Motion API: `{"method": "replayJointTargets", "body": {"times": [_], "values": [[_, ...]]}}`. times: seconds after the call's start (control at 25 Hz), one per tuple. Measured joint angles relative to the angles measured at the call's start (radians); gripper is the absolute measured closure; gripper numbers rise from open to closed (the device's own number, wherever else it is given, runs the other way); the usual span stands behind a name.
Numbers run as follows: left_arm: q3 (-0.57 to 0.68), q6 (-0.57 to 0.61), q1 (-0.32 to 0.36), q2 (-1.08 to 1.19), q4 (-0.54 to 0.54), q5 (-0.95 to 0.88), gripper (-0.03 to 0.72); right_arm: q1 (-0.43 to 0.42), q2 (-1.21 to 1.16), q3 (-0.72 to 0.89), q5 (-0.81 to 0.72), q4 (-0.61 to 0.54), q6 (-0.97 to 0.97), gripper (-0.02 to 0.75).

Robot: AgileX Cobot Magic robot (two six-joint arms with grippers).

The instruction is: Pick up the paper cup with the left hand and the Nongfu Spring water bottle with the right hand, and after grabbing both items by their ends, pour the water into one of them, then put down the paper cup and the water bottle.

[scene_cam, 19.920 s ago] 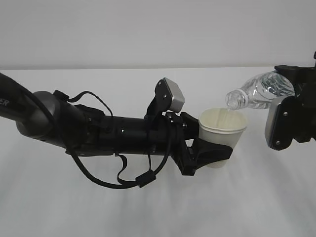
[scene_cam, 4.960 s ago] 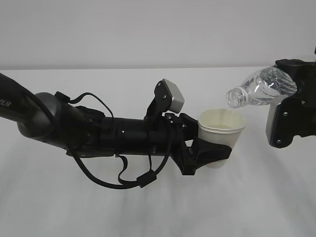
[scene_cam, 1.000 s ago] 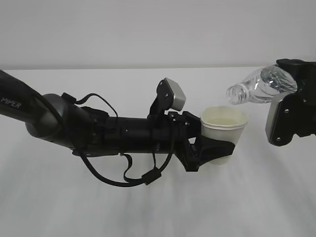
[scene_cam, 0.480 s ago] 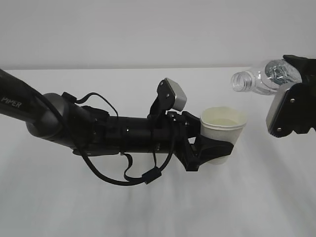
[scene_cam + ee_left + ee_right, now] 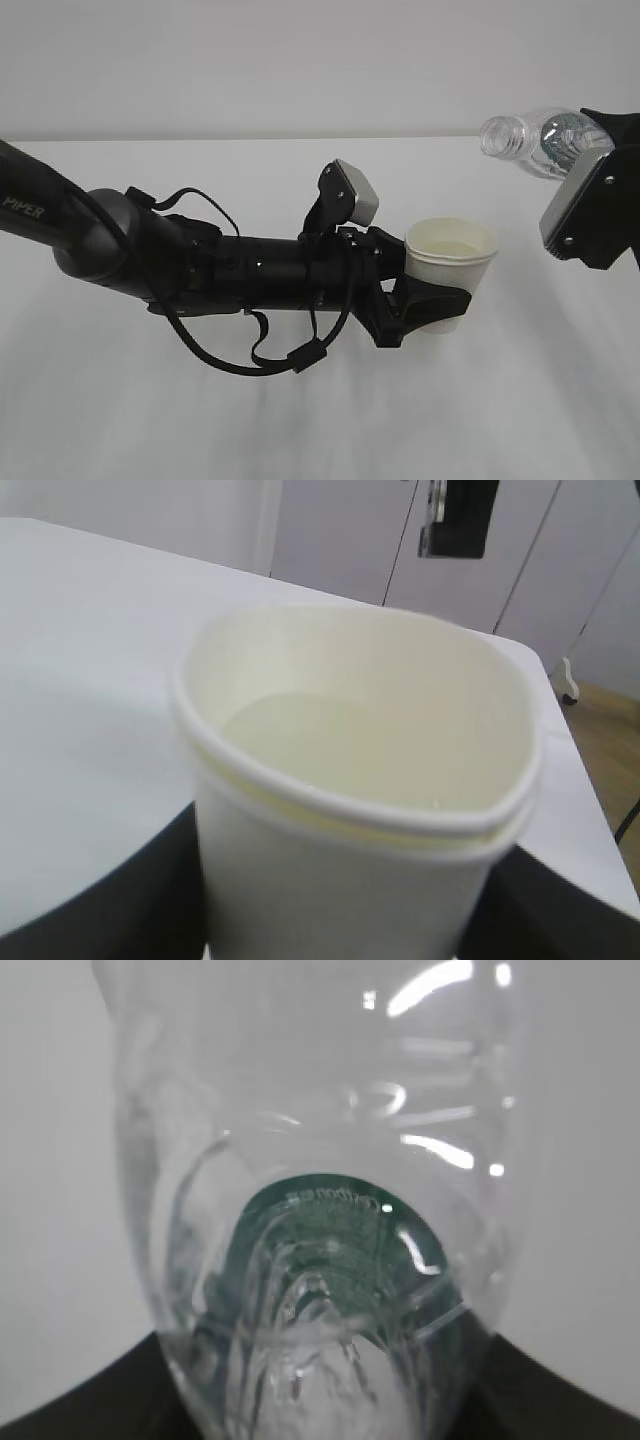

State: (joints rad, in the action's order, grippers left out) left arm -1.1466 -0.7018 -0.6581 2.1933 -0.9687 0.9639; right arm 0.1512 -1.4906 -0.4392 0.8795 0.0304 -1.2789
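The small cream-white tapered paper cup (image 5: pixel 449 262) looks matt and smooth, its rolled rim slightly dented. The clear ribbed plastic bottle (image 5: pixel 540 142) is glossy, catching bright highlights. The long black arm with looping cables (image 5: pixel 200 262) has a satin plastic-like shell; the white table (image 5: pixel 320 420) is matt.

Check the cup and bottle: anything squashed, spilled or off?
The paper cup is squashed: under the left gripper its rim is pressed from round into a rounded square. It stays upright with water inside. No spill shows on the table. The uncapped bottle looks fine.
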Motion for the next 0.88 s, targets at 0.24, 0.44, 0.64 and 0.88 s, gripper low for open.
{"method": "replayJointTargets", "body": {"times": [0.24,0.44,0.64,0.88], "values": [[0.000,0.011,0.000,0.000,0.000,-0.001,0.223,0.000,-0.013,0.000,0.019,0.000,0.126,0.361],[0.000,0.051,0.000,0.000,0.004,-0.002,0.223,0.000,-0.042,0.002,0.086,0.000,0.253,0.361],[0.000,0.071,0.000,0.000,0.019,-0.002,0.223,0.000,-0.063,0.029,0.211,-0.001,0.358,0.361],[0.000,0.112,0.000,0.000,0.042,-0.002,0.223,0.000,-0.063,0.044,0.236,-0.001,0.483,0.361]]}}
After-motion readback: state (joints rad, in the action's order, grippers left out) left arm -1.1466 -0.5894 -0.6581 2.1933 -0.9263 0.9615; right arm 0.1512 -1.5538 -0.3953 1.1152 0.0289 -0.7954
